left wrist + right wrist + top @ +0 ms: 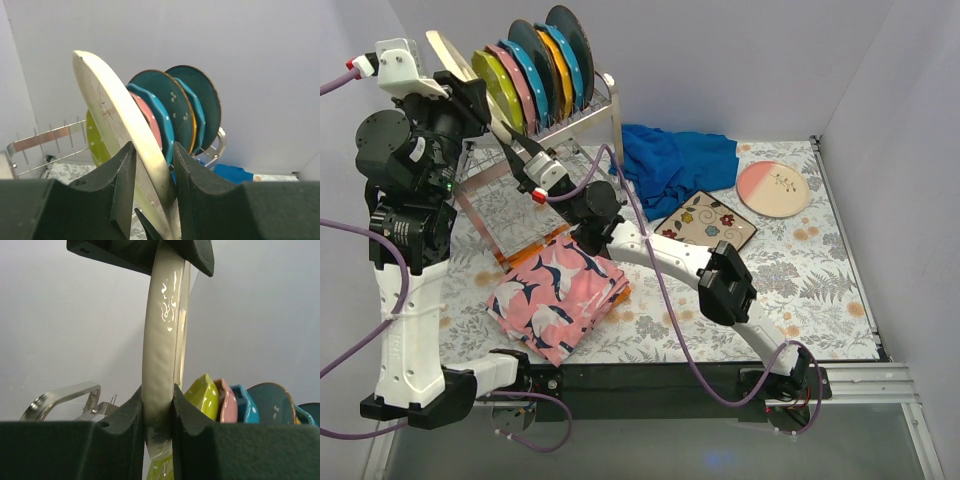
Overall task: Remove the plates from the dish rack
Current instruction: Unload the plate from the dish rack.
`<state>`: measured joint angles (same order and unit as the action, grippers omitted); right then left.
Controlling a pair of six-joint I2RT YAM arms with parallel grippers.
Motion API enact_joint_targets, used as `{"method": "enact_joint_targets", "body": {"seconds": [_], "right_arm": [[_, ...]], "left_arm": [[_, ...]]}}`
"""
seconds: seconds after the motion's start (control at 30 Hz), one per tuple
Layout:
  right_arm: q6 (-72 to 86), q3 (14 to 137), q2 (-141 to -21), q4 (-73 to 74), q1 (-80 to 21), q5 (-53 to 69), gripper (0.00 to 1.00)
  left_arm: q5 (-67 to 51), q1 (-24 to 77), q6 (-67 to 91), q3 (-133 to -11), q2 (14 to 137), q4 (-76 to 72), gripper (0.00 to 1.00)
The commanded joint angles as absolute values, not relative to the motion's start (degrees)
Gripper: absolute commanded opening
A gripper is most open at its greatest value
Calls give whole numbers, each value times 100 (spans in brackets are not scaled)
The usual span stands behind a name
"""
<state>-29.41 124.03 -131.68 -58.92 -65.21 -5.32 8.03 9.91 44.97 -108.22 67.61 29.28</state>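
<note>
Pale grey walls (720, 60) enclose a table (820, 270) covered in a leaf-and-flower print; at its far left stands the dish rack (616, 128), silver wire, with a row of plates set on edge in its prongs; from the near end come a yellow-green plate (497, 88), a pink plate (517, 90), teal ones, an orange plate (558, 70) and a dark teal plate (575, 30) at the back; a cream plate (117, 120) is held on edge at the near, left end of that row, just beside the yellow-green one, its top edge above its neighbours; from above it shows as a thin sliver running from upper left to lower right; in the right wrist view its rim runs almost straight up and down; the right gripper (159, 395) is clamped tight on its lower rim, a finger pressed to each face; the left gripper (154, 155) straddles its upper rim, but whether those fingers press or stand just clear cannot be told; to the right, well apart from the rack, a square floral plate (705, 222) and a round pink-and-cream plate (773, 188) lie flat on the table; a crumpled blue cloth (675, 165) lies between them and the rack; a folded pink patterned cloth (560, 295) lies near the front.
</note>
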Motion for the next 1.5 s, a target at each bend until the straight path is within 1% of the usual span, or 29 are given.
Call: {"method": "enact_joint_targets", "body": {"seconds": [0.0, 0.1, 0.37, 0.47, 0.6, 0.9, 1.03, 1.2, 1.33, 1.47], "right_arm": [[-2751, 12235, -12639, -6363, -6574, 113, 1], [-2882, 11946, -12411, -6530, -6609, 123, 1], [-3339, 10435, -11611, -7277, -6759, 79, 1], [-3471, 10083, -11365, -7418, -6820, 53, 1], [-3595, 9897, -11127, -7488, -6873, 35, 1], [-3867, 9757, -10987, -7418, -7031, 97, 1], [-4236, 9703, -11039, -7488, -7110, 18, 1], [-4386, 9475, -10987, -7523, -7233, 26, 1], [-4324, 9071, -10899, -7927, -7330, -333, 1], [-4438, 8641, -10750, -8226, -7444, -431, 1]], "left_arm": [[-623, 1125, 4403, -11250, 6478, 2355, 0], [-790, 1125, 4421, -11224, 6425, 2391, 0], [-1326, 1125, 4640, -11215, 6232, 2391, 0], [-1537, 1116, 4833, -11267, 6205, 2391, 0], [-1573, 1125, 4966, -11338, 6196, 2417, 0], [-1336, 1116, 4887, -11364, 6056, 2496, 0], [-1459, 1116, 4939, -11329, 6021, 2496, 0], [-1520, 1116, 5027, -10899, 5845, 2435, 0], [-1678, 1116, 5124, -10233, 5521, 2233, 0], [-1880, 1116, 5133, -10011, 5370, 2188, 0]]}}
